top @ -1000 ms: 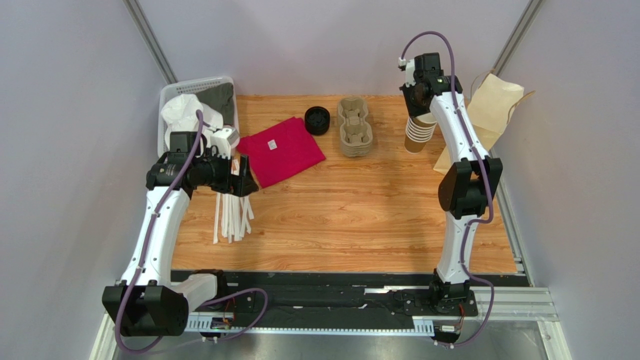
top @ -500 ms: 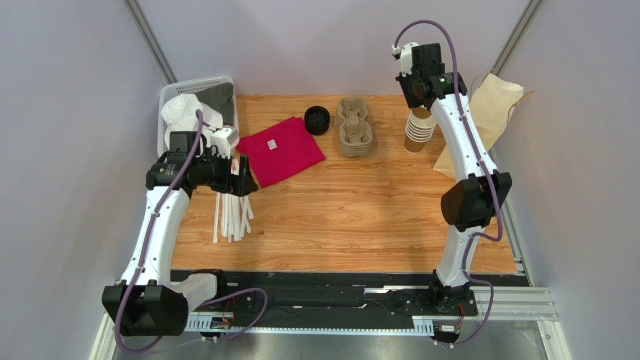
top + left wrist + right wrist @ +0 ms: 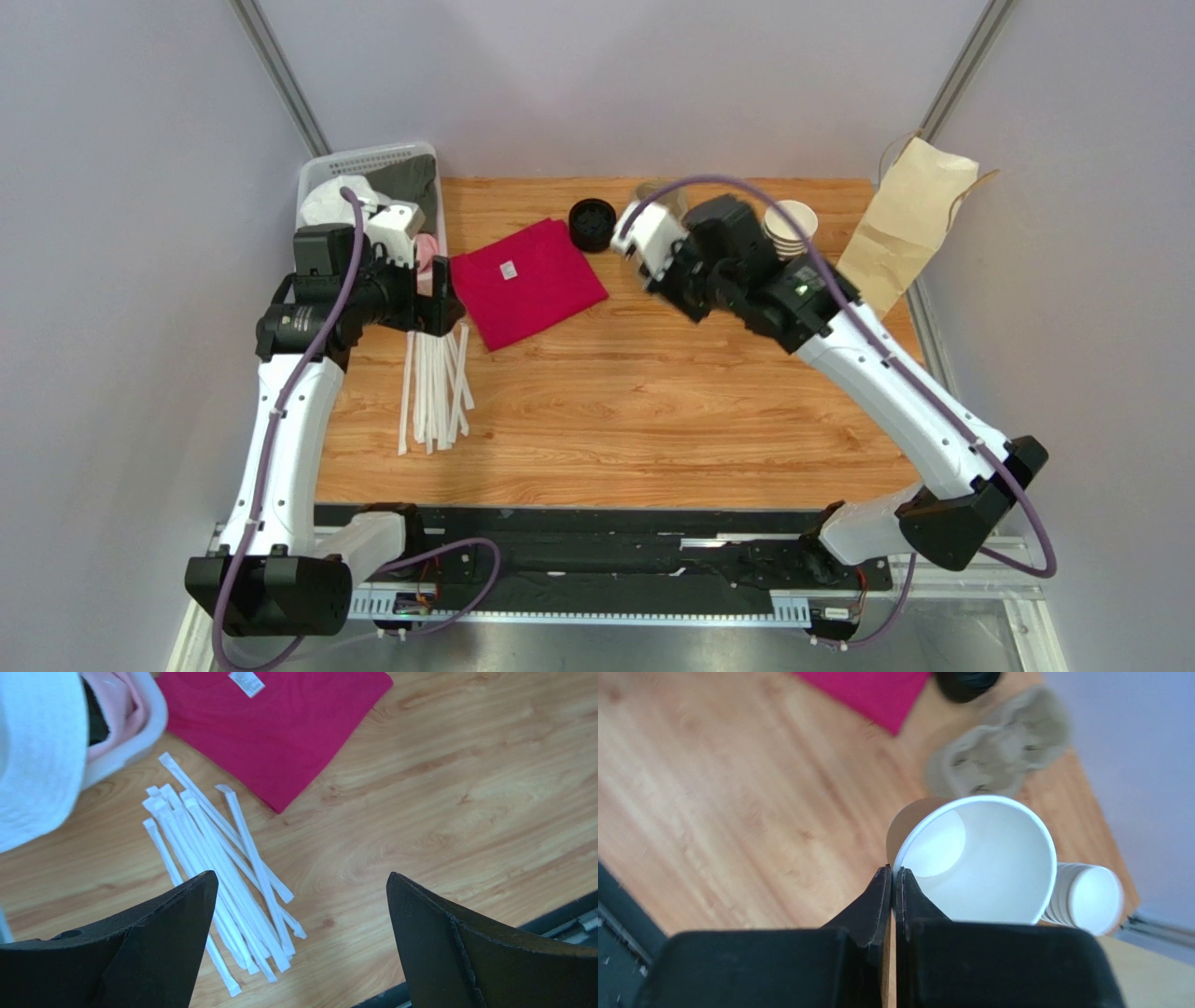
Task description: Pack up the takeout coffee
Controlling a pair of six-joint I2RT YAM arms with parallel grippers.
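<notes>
An open-topped, white-lined paper cup (image 3: 990, 861) is pinched by its rim between the clenched fingers of the right gripper (image 3: 892, 876). It is held to the right of the red cloth (image 3: 530, 277), on the near side of the cup carrier (image 3: 1001, 742). It is not touching the table (image 3: 673, 406). A stack of cups (image 3: 790, 224) is seen further right of the cloth, and black lids (image 3: 592, 224) are set just beside its far right corner. The left gripper (image 3: 300, 882) is released, its jaws spread wide and empty. It is poised at the cloth's left edge, above the wrapped straws (image 3: 217, 875) scattered just left of the cloth.
</notes>
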